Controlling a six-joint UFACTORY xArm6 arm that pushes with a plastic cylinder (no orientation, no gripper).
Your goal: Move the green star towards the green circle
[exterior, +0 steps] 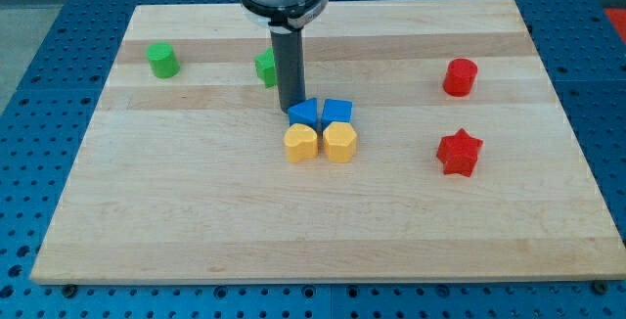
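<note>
The green star (265, 68) lies on the wooden board (196, 211) near the top middle, partly hidden behind my rod. The green circle (162, 61) sits at the upper left, well apart from the star. My tip (291, 112) rests just to the right of and below the green star, close to its lower right side and right above the left blue block (303, 113).
Two blue blocks, the second one (337, 112) on the right, sit above a yellow heart (300, 144) and a yellow hexagon (339, 143) in a tight cluster at the centre. A red circle (459, 77) and a red star (459, 152) are at the right.
</note>
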